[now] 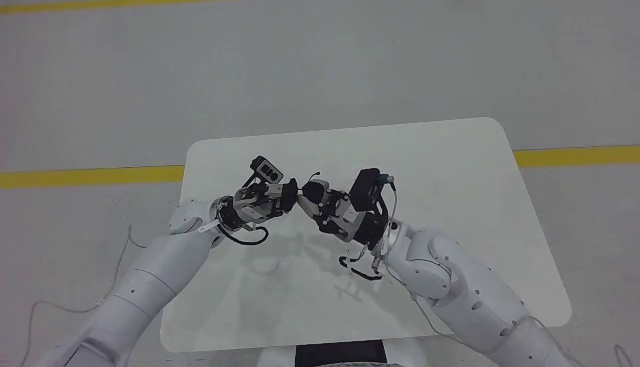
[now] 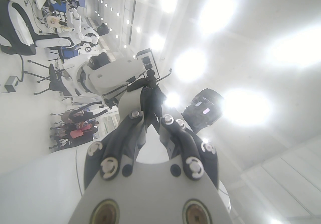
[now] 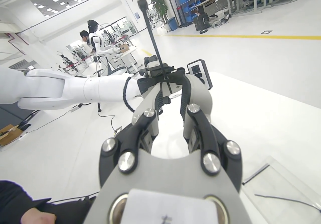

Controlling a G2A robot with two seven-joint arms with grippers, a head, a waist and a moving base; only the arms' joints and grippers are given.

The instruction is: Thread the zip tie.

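**White table [image 1: 450,157]: the zip tie [image 3: 153,41] stands tall by your left gripper [image 3: 166,79]**

Your two arms meet nose to nose over the middle of the table. Your left gripper is at the black zip tie, low by its strap. Its fingers are squeezed together, but you cannot tell if they pinch the tie. The tie sticks out like a long stick, up and away from the table. Its square head [image 3: 142,4] is free at the far top. Only a short bit pokes out below the fingertips.

Your right gripper sits close to the tie, down by those fingers. Its own fingers are part open, and you cannot tell if they pinch the tie either. The head is well apart from both grippers. I think the strap must bend over before the head can meet the other end.
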